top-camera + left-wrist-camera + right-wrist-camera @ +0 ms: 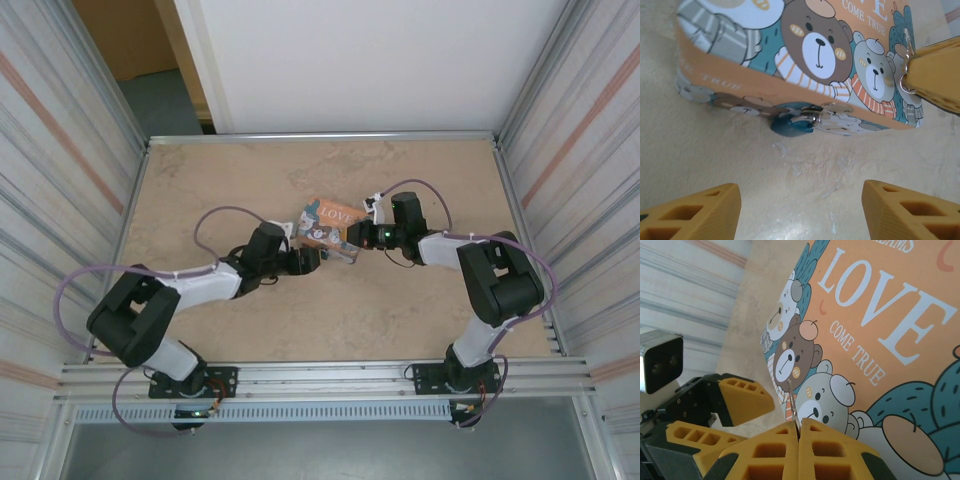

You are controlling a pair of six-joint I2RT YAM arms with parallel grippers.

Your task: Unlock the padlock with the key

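Padlock (791,124) hangs on the tin (730,85); right gripper (799,426) pinches, apparently, the key (792,396)

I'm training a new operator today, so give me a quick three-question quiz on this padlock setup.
1. True or false: the left gripper is clamped on the padlock.
2. What does the right gripper hold? A) the key B) a coin C) nothing
3. Fill in: the padlock sits against the side of the ____ with cartoon bears on it.

Answers:
1. False. It is open and empty, short of the padlock.
2. A.
3. tin.
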